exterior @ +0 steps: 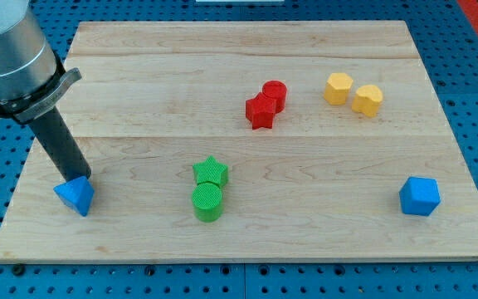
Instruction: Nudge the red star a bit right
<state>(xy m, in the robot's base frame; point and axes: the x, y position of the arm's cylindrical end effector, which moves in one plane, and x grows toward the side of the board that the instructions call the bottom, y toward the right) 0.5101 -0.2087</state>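
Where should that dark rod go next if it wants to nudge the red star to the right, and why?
Probably my tip should leave the blue triangular block it is touching at the view's lower left and travel to the left side of the red star. The star sits far off toward the view's upper right, with the red cylinder touching its upper right, so a rightward push must start from its left.

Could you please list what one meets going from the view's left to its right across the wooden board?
Blue triangular block with my tip against it → red star → blue cube. Stacked or side-by-side pairs left out.
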